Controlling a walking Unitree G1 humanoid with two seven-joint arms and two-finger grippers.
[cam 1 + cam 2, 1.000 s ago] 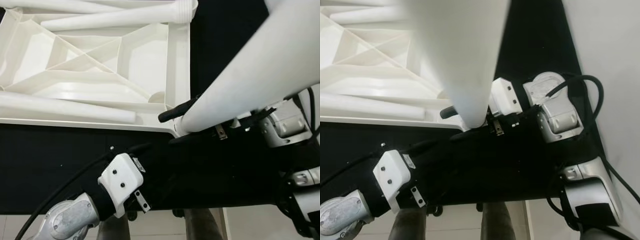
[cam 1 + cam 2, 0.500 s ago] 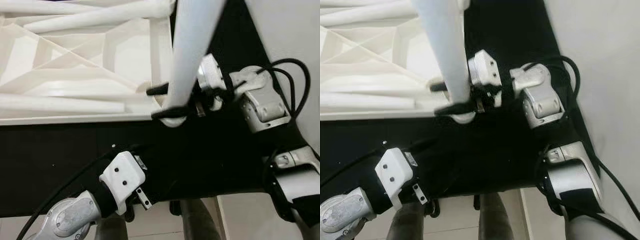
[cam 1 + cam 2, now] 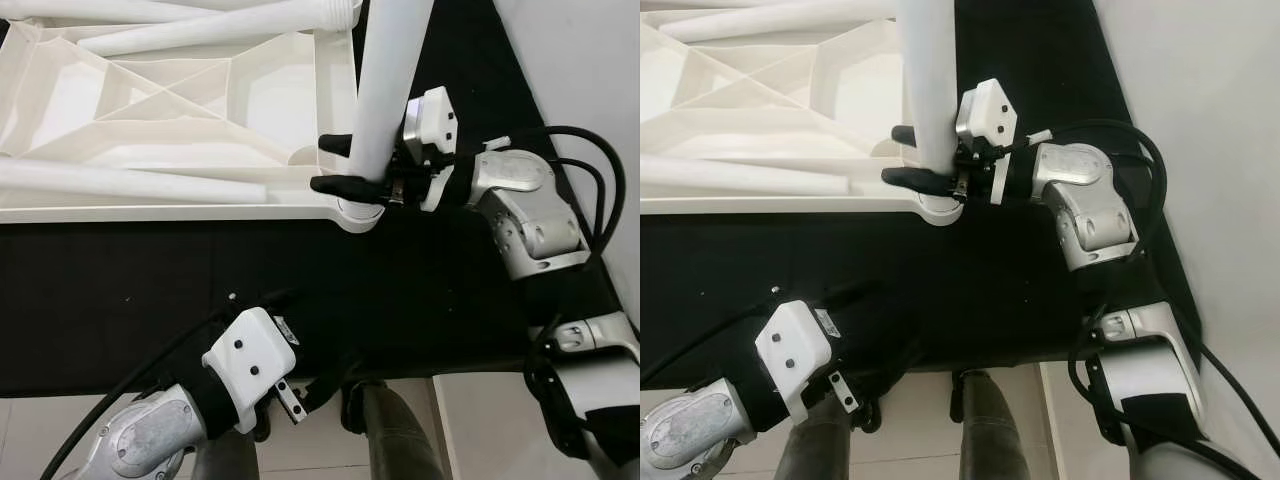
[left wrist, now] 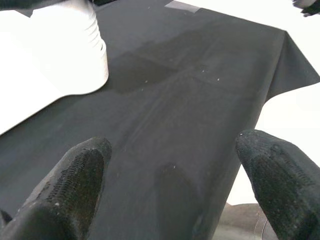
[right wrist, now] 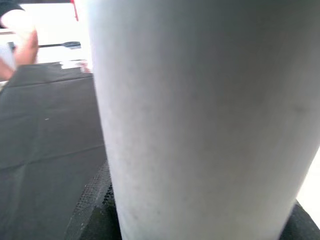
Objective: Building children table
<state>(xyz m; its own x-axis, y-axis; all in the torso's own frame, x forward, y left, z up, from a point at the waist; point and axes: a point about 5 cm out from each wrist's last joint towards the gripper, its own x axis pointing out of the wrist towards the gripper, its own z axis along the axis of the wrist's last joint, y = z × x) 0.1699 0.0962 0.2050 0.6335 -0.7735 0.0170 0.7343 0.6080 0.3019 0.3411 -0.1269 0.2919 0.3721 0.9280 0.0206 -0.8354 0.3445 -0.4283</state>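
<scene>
The tabletop (image 3: pixel 180 130) lies upside down on the black desk (image 3: pixel 120 300), sockets facing up. The right hand (image 3: pixel 345 168) pinches a leg (image 3: pixel 385 90) upright over the corner socket (image 3: pixel 357 212). The left hand (image 4: pixel 170 170) is spread, idle.

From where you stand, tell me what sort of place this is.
Probably a room used for furniture assembly: a black-covered desk above pale tiles, an upturned white tabletop, and the right gripper standing a table leg in its corner.
</scene>
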